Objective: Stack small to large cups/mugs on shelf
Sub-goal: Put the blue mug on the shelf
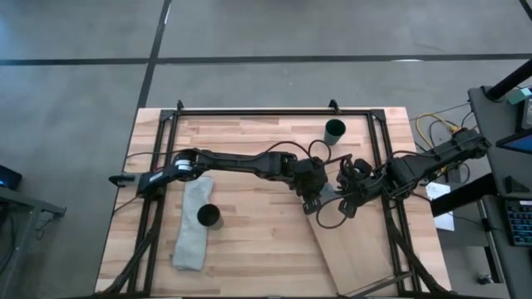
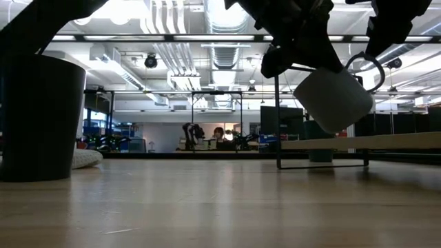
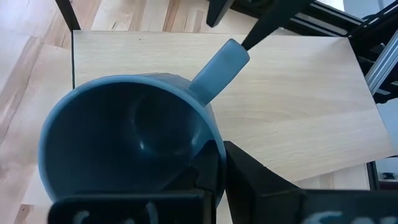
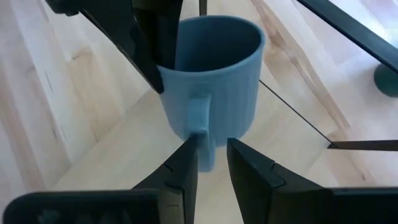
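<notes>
Low view: blue-grey mug (image 2: 333, 98) hangs tilted above the shelf (image 2: 358, 142) end. Left gripper (image 3: 214, 171) pinches its rim; right gripper (image 4: 212, 149) straddles the handle (image 4: 199, 127), fingers slightly spread. Close fully on the handle before the left releases.

black cup (image 2: 38, 117) cropped at left edge

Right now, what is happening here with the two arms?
The left gripper holds the blue-grey mug by its rim, lifted and tilted above the pale wooden shelf. The right gripper has its fingers either side of the mug's handle, as for a handover. The teal-green cup and the black cup wait on the table.
</notes>
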Available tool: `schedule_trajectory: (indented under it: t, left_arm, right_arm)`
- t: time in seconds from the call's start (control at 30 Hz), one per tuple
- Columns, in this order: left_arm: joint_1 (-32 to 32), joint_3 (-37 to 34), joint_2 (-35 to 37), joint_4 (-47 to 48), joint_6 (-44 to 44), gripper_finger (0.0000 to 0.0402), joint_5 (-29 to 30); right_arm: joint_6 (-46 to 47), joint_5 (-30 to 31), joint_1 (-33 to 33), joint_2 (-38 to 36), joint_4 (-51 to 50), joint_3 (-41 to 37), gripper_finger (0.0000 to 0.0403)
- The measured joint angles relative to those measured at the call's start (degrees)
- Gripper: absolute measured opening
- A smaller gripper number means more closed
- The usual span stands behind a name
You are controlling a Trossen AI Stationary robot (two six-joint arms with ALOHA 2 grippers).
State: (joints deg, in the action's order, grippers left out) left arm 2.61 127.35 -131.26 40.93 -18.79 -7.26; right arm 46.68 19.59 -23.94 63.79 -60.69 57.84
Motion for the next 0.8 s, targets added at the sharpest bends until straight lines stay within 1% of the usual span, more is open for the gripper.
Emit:
schedule_trajectory:
  t: [0.2, 0.47, 0.7, 0.8]
  left_arm:
    - [0.0, 0.3, 0.0, 0.2, 0.0, 0.0000, -0.2]
    - [0.0, 0.2, 0.0, 0.5, 0.2, 0.0000, -0.2]
    - [0.0, -0.1, 0.0, 0.4, 0.0, 0.0000, -0.2]
    - [-0.3, -0.1, 0.0, 0.1, -0.1, 0.0000, -0.2]
  right_arm:
    - [2.6, -0.1, 0.0, 0.1, 0.5, 0.0, 0.0082]
    - [2.8, -0.5, 0.0, 1.6, 1.0, -0.1, 0.0082]
    - [2.7, -0.6, 0.0, 1.1, 1.1, -0.1, 0.0082]
    - [2.6, -1.7, 0.0, 1.1, 1.4, -0.1, 0.0082]
